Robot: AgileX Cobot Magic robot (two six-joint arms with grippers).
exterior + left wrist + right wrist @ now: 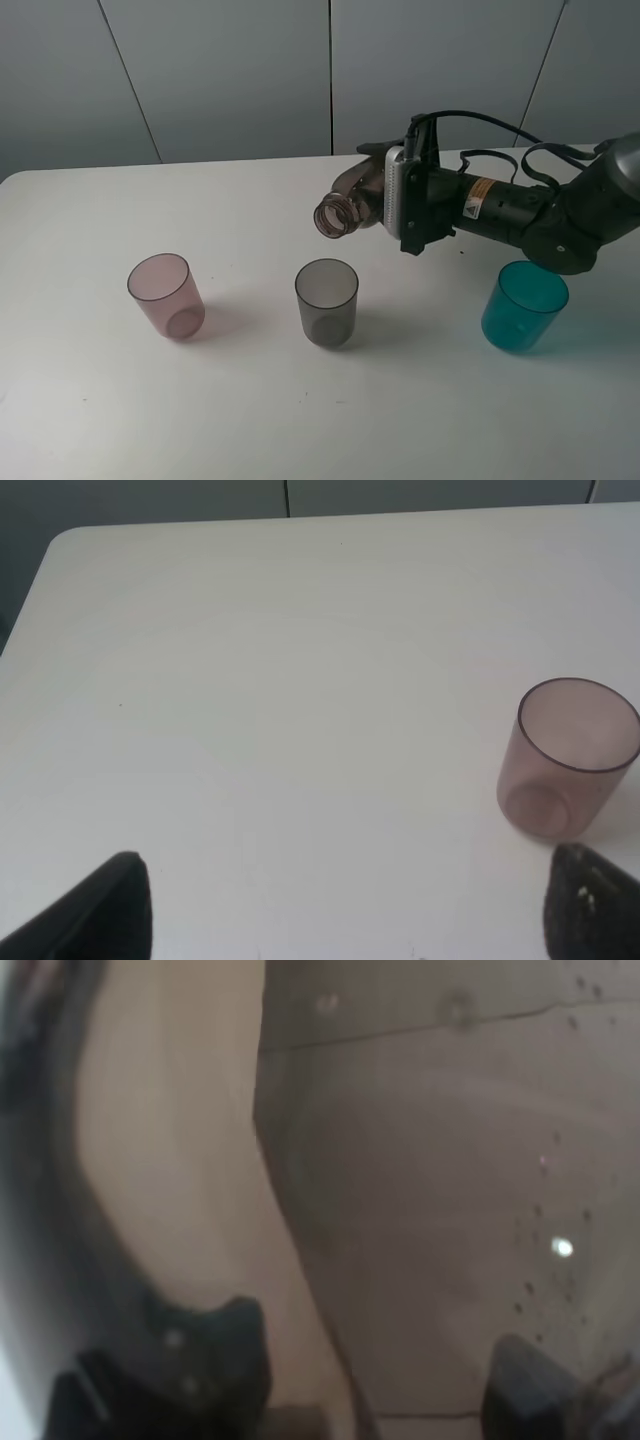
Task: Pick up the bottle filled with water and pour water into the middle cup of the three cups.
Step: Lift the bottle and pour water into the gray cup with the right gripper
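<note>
Bottle lies sideways in right hand near middle cup.

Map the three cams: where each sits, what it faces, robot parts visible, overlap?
Exterior high: mounted high, looks down on the table with pink cup, middle cup, teal cup; right arm and right tool hold the bottle tipped.
Left wrist: on the left arm, faces the table and pink cup; left tool fingertips show, open, empty.
Right wrist: on the right arm, close against the bottle's wall; dark fingertips show.
Shared: pink cup in exterior and left wrist; bottle in exterior and right wrist.
</note>
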